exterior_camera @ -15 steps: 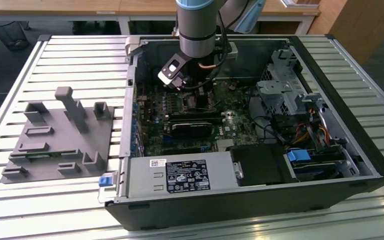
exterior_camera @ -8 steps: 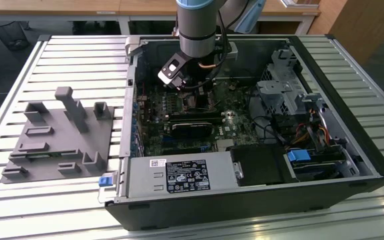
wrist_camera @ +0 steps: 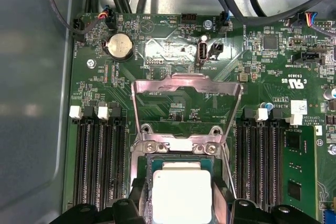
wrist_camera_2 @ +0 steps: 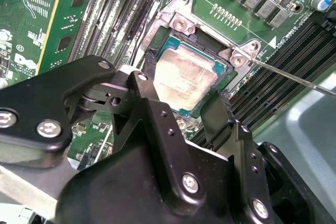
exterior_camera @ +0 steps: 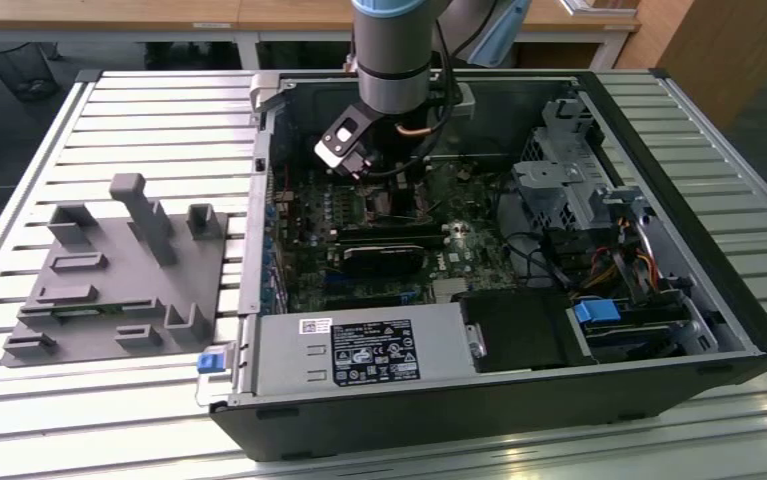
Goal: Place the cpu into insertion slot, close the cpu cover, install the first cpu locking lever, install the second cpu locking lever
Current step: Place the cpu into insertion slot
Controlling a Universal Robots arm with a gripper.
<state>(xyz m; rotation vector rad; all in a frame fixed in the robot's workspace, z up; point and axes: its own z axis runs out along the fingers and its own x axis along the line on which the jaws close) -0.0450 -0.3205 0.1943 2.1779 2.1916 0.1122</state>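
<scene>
The cpu (wrist_camera_2: 181, 74) (wrist_camera: 181, 182), a flat square chip with a silvery top, lies in the insertion slot (wrist_camera_2: 178, 24) (wrist_camera: 176, 145) on the green motherboard. My gripper (wrist_camera_2: 184, 82) (wrist_camera: 181, 198) straddles it, with a black finger beside each of two opposite sides. The cpu cover (wrist_camera: 157, 86), a thin silvery frame, stands flipped open behind the slot. A thin metal locking lever (wrist_camera_2: 294, 77) sticks out beside the slot, unlatched. In the exterior view the arm reaches down into the open computer case, and the gripper (exterior_camera: 380, 185) is low over the board.
Long black memory slots (wrist_camera: 97, 156) (wrist_camera: 257, 156) flank the socket. Cables (wrist_camera: 231, 3) hang by the case wall. A black card (exterior_camera: 383, 250), drive cages (exterior_camera: 570, 180) and a power supply (exterior_camera: 356, 350) sit inside the case. A grey fixture (exterior_camera: 116, 270) lies on the exterior view's left.
</scene>
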